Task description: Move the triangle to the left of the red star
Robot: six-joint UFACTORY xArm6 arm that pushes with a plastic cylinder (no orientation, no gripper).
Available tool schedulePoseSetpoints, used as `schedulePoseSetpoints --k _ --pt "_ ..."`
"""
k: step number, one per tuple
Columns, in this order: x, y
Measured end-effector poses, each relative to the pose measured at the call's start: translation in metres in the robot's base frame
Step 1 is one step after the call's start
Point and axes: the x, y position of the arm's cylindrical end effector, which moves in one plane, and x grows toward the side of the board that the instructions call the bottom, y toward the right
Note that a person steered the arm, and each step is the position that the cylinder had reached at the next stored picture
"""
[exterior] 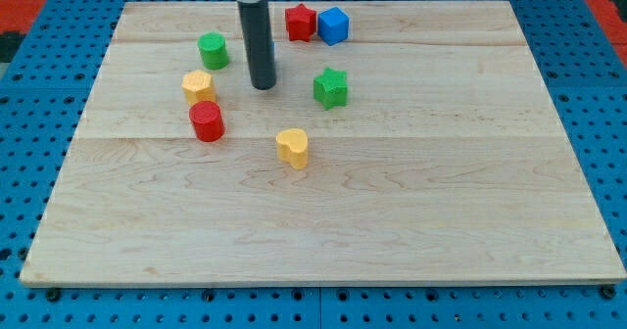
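The red star (300, 23) sits near the view's top, touching or almost touching a blue cube (334, 25) on its right. My rod comes down from the view's top, and my tip (262, 86) rests on the board below and left of the red star. No triangle block shows clearly. The rod may hide one behind its lower end. My tip lies between the yellow hexagon (198, 86) on its left and the green star (331, 88) on its right, touching neither.
A green cylinder (213, 51) stands left of the rod. A red cylinder (207, 120) sits just below the yellow hexagon. A yellow heart (292, 147) lies below my tip, toward the board's middle. The wooden board (441, 202) rests on a blue pegboard.
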Motion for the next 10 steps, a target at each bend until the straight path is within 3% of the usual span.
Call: schedulePoseSetpoints --k 3,4,5,6,8,9,10 --pt "-0.04 -0.038" --pt "-0.012 -0.026" --pt "-0.035 0.019" --pt "-0.064 -0.011" --pt "-0.046 -0.056" --pt "-0.078 -0.093" --pt "-0.09 -0.09"
